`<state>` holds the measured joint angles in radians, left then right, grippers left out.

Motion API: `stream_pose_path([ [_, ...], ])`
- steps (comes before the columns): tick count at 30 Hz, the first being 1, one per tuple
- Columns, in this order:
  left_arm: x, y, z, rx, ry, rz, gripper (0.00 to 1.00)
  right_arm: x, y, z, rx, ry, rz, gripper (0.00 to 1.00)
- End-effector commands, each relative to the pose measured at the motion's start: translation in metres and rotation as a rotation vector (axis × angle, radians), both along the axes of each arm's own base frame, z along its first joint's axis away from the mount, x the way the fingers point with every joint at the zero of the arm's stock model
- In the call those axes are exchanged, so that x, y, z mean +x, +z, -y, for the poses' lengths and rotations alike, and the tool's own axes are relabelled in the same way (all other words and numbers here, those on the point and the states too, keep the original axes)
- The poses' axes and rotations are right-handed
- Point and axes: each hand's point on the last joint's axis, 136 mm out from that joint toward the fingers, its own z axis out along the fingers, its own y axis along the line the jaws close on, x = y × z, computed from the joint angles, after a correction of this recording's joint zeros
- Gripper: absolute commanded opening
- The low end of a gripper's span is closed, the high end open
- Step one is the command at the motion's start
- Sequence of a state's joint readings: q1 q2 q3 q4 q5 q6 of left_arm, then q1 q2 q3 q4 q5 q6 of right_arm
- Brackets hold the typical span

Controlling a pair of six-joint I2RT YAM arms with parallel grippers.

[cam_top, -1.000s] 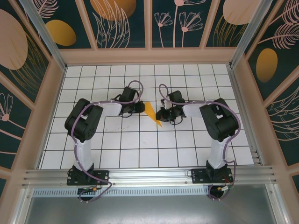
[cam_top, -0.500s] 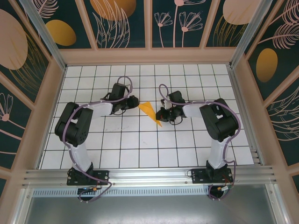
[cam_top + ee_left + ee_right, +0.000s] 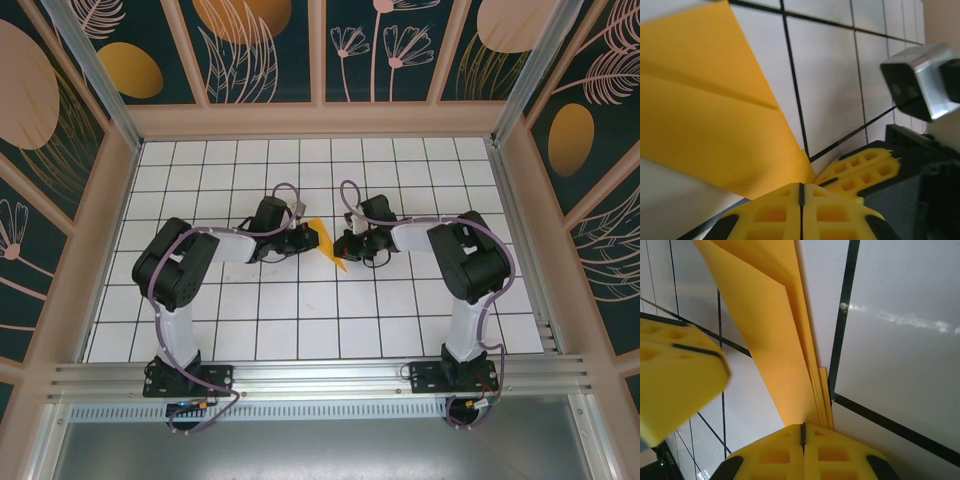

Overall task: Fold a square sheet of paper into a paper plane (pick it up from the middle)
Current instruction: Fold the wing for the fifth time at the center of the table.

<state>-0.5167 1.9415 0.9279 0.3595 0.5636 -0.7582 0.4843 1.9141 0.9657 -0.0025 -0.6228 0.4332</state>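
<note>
The square sheet of paper [image 3: 323,236] lies on the gridded floor, folded into a narrow orange-yellow pointed shape with a crease. My left gripper [image 3: 303,241] is at its left edge, and my right gripper [image 3: 344,245] is at its right edge. In the left wrist view the left gripper [image 3: 801,188] is shut, its tip touching the paper [image 3: 705,100] at its corner, with the right gripper's yellow fingers [image 3: 860,167] close by. In the right wrist view the right gripper [image 3: 802,428] is shut with its tip on the paper's layered edges [image 3: 770,325]; no paper shows in the seam. The left fingers [image 3: 675,380] are blurred.
The white floor [image 3: 300,320] has a black grid and is boxed in by patterned walls [image 3: 90,230] on three sides. A metal rail [image 3: 320,375] runs along the near edge by both arm bases.
The left arm swung left, away from the paper, then came back to the paper's left edge. The right arm and the paper have stayed where they were.
</note>
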Motion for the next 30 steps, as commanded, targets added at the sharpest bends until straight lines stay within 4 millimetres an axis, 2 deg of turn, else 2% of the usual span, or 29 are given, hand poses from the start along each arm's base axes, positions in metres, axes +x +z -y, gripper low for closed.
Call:
stream_pose_path([
  [1, 0.01, -0.005, 0.003, 0.006, 0.019, -0.008, 0.08, -0.04, -0.072, 0.046, -0.255, -0.06, -0.186, 0.0],
  [5, 0.022, -0.014, -0.001, 0.064, 0.058, -0.015, 0.07, -0.042, -0.076, 0.051, -0.28, -0.062, -0.193, 0.0],
  [9, 0.029, -0.036, -0.019, 0.179, 0.13, -0.069, 0.06, -0.047, -0.084, 0.059, -0.326, -0.064, -0.211, 0.0],
  [14, 0.033, -0.052, -0.043, 0.232, 0.18, -0.11, 0.07, -0.056, -0.097, 0.071, -0.393, -0.071, -0.237, 0.0],
  [23, 0.051, -0.064, -0.095, 0.336, 0.267, -0.112, 0.07, -0.065, -0.106, 0.082, -0.431, -0.084, -0.26, 0.0],
  [30, 0.066, -0.062, -0.123, 0.288, 0.331, -0.112, 0.07, -0.069, -0.107, 0.081, -0.397, -0.082, -0.275, 0.0],
])
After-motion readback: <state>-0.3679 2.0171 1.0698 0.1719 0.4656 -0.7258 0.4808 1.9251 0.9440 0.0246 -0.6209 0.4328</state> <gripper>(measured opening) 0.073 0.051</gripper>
